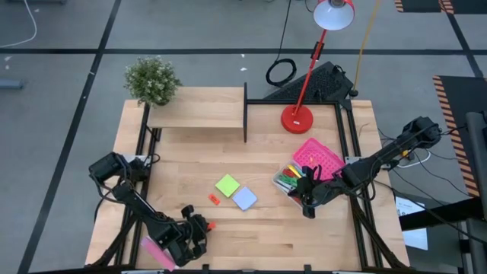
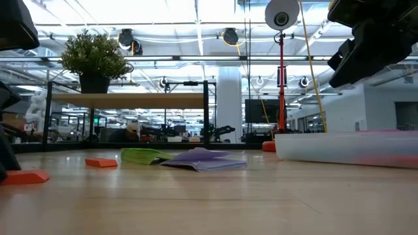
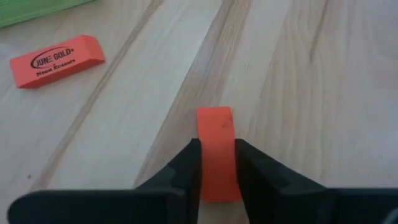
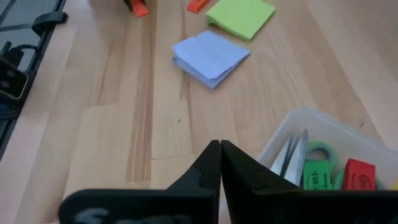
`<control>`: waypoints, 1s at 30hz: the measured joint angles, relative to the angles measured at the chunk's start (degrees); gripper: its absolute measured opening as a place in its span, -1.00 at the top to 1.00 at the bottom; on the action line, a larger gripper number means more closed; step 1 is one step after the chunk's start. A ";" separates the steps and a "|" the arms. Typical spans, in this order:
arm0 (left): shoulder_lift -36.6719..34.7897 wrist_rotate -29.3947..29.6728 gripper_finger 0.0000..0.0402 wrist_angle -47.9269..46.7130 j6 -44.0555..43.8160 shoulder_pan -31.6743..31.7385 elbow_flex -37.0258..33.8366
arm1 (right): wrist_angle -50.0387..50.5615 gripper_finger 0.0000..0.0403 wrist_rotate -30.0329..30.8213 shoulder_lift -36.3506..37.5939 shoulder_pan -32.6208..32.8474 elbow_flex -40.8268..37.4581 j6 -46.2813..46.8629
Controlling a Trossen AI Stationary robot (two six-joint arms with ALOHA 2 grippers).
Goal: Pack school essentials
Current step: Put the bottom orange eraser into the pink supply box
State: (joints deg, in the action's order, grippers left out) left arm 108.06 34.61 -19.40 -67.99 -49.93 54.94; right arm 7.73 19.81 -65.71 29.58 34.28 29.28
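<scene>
An orange eraser sits pinched in the left end effector at the tabletop's near edge; judged mid-pickup, it next needs carrying to the clear box. Beyond, the right end effector, fingers pressed together, hovers beside that box.

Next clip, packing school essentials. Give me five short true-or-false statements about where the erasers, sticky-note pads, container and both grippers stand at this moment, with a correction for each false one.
1. The left gripper has its jaws closed on an orange eraser. True.
2. A second orange eraser lies loose on the table. True.
3. The green sticky-note pad is already inside the clear container. False: it lies on the table beside the pale-blue sticky-note pad.
4. The right gripper holds the green-handled scissors. False: its jaws are shut and empty, next to the container where the scissors sit.
5. The pink perforated lid covers the container. False: it lies beside it, toward the red lamp.
</scene>
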 joint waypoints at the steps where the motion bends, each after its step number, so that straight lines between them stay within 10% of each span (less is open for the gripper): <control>1: -0.57 -0.02 0.55 -0.02 0.73 0.07 -0.06 | -0.34 0.97 0.96 -0.02 0.02 0.00 0.00; 15: -10.42 8.65 0.53 7.17 22.27 5.67 -0.09 | -24.05 0.85 -0.63 -14.68 0.76 4.68 -21.73; 30: -10.53 -11.05 0.53 25.73 37.65 14.48 -0.07 | -25.81 0.24 7.56 -38.02 3.55 26.65 -51.46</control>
State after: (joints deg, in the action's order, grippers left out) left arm 97.54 23.56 6.34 -30.34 -35.46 54.87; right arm -18.08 27.37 -103.73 33.14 60.93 -22.18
